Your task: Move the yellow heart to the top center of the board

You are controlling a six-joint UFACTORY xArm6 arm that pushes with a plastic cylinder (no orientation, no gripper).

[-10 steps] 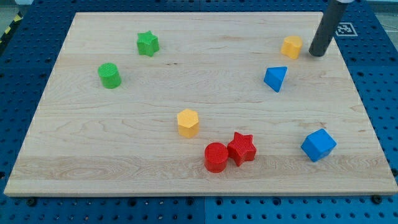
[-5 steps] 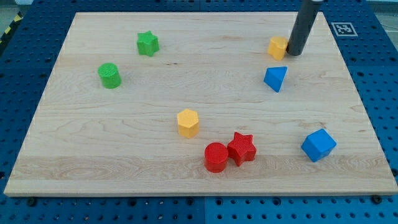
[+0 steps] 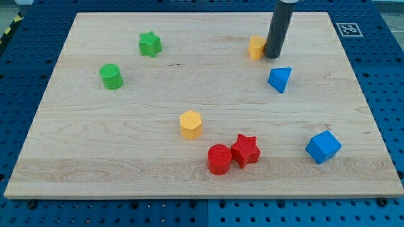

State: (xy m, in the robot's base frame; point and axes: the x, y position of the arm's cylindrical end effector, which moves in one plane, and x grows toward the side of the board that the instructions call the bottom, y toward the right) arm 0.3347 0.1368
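Observation:
The yellow heart (image 3: 255, 47) lies near the view's top, right of centre, on the wooden board (image 3: 126, 126). My tip (image 3: 273, 55) touches the heart's right side; the dark rod rises from there out of the view's top. A blue triangular block (image 3: 279, 79) lies just below my tip.
A green star (image 3: 150, 44) and a green cylinder (image 3: 111, 76) lie at the upper left. A yellow hexagon (image 3: 190, 124) sits near the middle. A red cylinder (image 3: 219, 159) touches a red star (image 3: 245, 150) at the bottom centre. A blue cube (image 3: 323, 146) lies at the lower right.
My tip has slid left from the board's upper right, met the yellow heart and pushed it left along the top. The other blocks have not moved.

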